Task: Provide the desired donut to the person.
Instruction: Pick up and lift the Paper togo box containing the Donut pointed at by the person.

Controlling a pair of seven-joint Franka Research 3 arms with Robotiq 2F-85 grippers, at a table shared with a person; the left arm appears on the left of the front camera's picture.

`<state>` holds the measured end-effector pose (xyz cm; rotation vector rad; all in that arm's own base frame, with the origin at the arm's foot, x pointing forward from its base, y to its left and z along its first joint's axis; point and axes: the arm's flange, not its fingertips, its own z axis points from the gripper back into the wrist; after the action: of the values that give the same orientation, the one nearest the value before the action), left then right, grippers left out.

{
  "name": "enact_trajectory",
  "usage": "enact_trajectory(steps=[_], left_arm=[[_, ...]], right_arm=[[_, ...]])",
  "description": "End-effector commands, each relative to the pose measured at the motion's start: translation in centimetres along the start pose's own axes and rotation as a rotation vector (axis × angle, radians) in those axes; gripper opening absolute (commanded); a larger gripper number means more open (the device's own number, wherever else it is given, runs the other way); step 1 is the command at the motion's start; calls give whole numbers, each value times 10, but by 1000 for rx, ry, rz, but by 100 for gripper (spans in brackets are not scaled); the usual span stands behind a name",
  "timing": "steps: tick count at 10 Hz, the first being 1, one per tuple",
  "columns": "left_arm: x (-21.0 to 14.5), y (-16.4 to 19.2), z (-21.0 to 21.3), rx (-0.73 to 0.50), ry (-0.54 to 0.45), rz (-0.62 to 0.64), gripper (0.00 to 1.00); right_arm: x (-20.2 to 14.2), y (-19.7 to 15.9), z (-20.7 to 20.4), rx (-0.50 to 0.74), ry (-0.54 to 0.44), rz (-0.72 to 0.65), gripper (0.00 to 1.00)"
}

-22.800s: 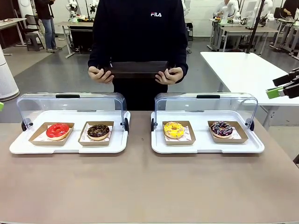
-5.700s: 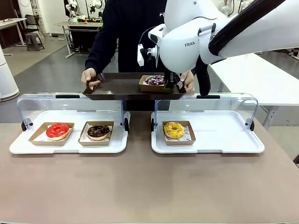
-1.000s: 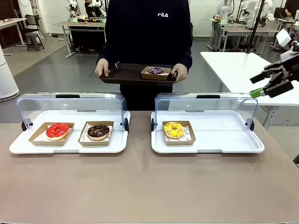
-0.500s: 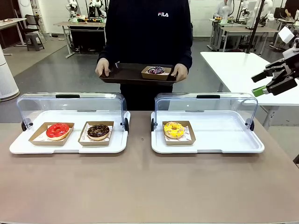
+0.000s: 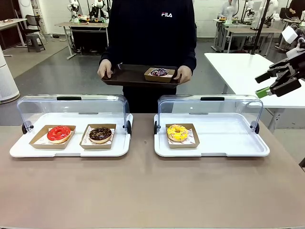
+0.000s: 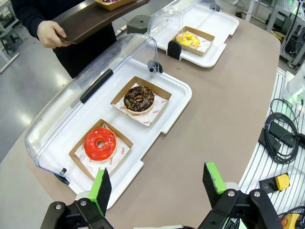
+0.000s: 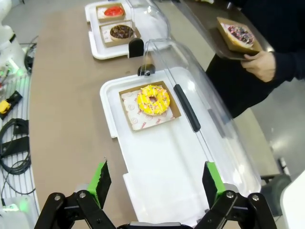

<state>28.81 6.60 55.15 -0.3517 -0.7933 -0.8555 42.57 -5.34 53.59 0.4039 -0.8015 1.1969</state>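
The person [image 5: 151, 33] stands at the far side, both hands holding a dark tray [image 5: 128, 76]. A purple-glazed donut [image 5: 159, 72] in a cardboard box rests on that tray; the right wrist view has it too, as the purple donut [image 7: 239, 33]. My right gripper [image 5: 267, 83] hangs open and empty at the far right, above and beyond the right display case. In its own view, the right gripper [image 7: 156, 177] stands over the bare half of the white case tray [image 7: 157, 167]. My left gripper [image 6: 157, 180] is open and empty above the table's left end.
The left display case [image 5: 71, 143] holds a red donut [image 5: 58, 133] and a chocolate donut [image 5: 100, 134]. In the right case [image 5: 212, 143] sits a yellow donut [image 5: 177, 132]. Both clear lids are raised. A white side table [image 5: 248, 71] stands at right.
My right gripper has drifted slightly to the left near the picture's edge, staying open. The person keeps the tray with the purple donut nearly still.
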Motion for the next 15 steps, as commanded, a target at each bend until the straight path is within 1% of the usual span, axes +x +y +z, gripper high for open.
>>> enact_trajectory(steps=[1,15], left_arm=[[0,0,0,-7,-7,7,100],[0,0,0,-7,-7,7,100]], right_arm=[[-4,0,2,5,-7,-8,100],[-4,0,2,5,-7,-8,100]])
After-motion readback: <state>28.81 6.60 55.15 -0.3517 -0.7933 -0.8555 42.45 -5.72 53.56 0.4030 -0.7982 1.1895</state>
